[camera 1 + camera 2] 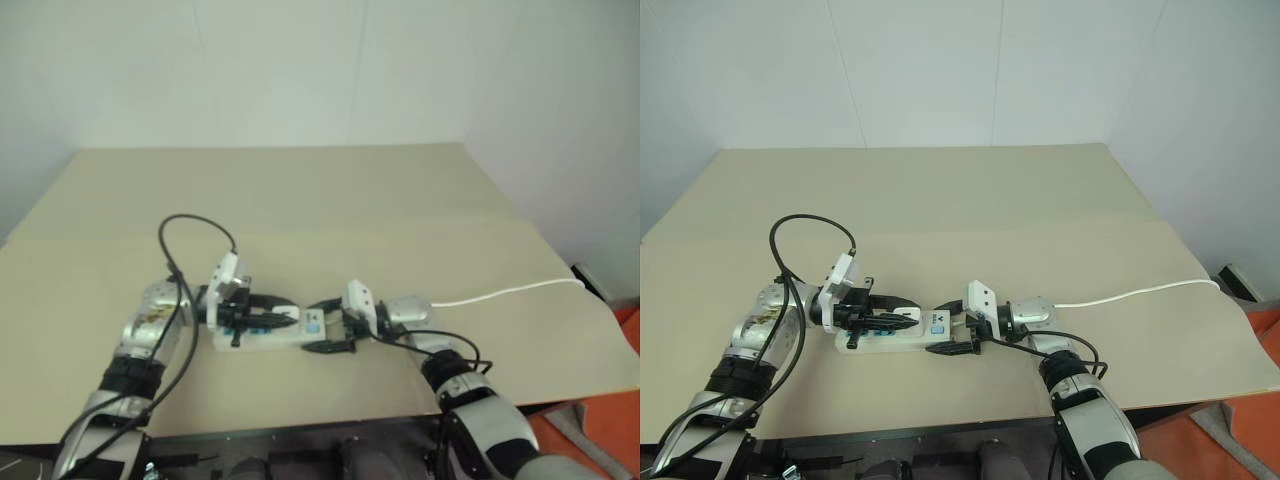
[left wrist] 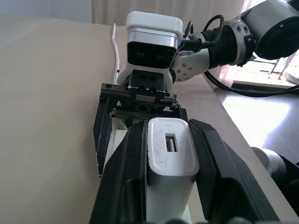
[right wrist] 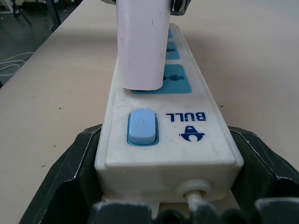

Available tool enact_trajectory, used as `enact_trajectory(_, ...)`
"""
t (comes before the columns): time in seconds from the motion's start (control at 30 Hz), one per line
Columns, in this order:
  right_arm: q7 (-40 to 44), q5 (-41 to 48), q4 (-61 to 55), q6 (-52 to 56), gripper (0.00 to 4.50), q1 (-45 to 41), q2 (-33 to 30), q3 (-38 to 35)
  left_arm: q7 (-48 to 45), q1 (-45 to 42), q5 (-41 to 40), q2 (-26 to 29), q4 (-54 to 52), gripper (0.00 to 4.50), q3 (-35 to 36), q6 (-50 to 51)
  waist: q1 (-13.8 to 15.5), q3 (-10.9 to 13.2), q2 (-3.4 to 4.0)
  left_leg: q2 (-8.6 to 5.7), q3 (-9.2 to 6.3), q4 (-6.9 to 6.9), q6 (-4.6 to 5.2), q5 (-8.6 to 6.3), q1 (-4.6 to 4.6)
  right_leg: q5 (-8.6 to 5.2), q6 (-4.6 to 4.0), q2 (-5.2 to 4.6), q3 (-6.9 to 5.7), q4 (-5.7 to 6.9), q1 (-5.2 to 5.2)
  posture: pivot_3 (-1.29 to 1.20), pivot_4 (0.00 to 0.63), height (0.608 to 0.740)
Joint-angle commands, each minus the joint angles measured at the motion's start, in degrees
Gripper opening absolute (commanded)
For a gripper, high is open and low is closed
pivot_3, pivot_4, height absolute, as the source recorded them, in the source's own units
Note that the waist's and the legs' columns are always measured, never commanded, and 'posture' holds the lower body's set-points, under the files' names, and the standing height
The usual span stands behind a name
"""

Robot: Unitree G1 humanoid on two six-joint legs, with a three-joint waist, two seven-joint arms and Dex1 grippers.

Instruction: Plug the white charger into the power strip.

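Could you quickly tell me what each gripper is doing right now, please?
Left gripper: shut on the white charger.
Right gripper: fingers around the end of the power strip, holding it.

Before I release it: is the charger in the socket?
In. The white charger stands upright with its base on a blue socket of the power strip.

Left claw [image 1: 283, 318] clamping white charger [image 1: 282, 316]; power strip [image 1: 262, 338], table [image 1: 350, 200]
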Motion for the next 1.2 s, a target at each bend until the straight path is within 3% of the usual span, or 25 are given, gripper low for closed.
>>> enact_trajectory(0.03,-0.04,-0.26,0.77,0.53,3.41,0.75,0.58,0.68,-0.03,1.35,1.49,0.45,1.31,1.03,-0.09,-1.22,0.0,0.0,0.0,0.0,0.0,0.0,0.0,0.0,0.0,0.0,0.0,0.0,0.0,0.0,0.0,0.0,0.15,0.74)
enact_trajectory(0.53,0.13,-0.38,0.88,0.5,3.41,0.59,0.53,0.76,-0.44,2.86,3.04,1.44,3.05,1.03,-1.51,-3.26,-0.39,-0.03,0.0,0.0,0.02,-0.15,0.0,0.0,0.16,-0.01,-0.01,0.01,0.04,-0.03,0.09,0.0,0.15,0.74)
enact_trajectory(0.9,0.23,-0.63,1.49,0.17,3.41,0.36,1.03,0.94,-0.38,1.42,1.52,2.32,-0.15,4.47,0.29,-1.02,-0.58,-0.03,0.0,-0.01,0.01,-0.21,0.0,0.0,0.07,-0.01,-0.01,0.01,0.06,-0.08,0.0,0.0,0.15,0.74)
enact_trajectory(1.07,0.5,-0.68,1.68,0.08,3.41,0.36,1.02,1.0,0.55,1.58,-1.54,3.42,-5.79,4.47,3.55,0.2,-0.69,-0.03,0.0,-0.01,0.01,-0.21,0.0,0.0,0.07,0.0,-0.01,0.01,0.07,-0.08,0.0,0.0,0.15,0.74)
enact_trajectory(1.2,0.93,-0.61,1.51,0.27,3.41,0.67,0.84,1.1,-2.28,1.89,-5.35,9.12,-11.91,4.47,6.95,4.26,-0.91,-0.03,0.01,0.0,0.01,-0.26,0.0,0.0,0.08,-0.01,-0.01,0.02,0.09,-0.08,-0.02,0.0,0.15,0.74)
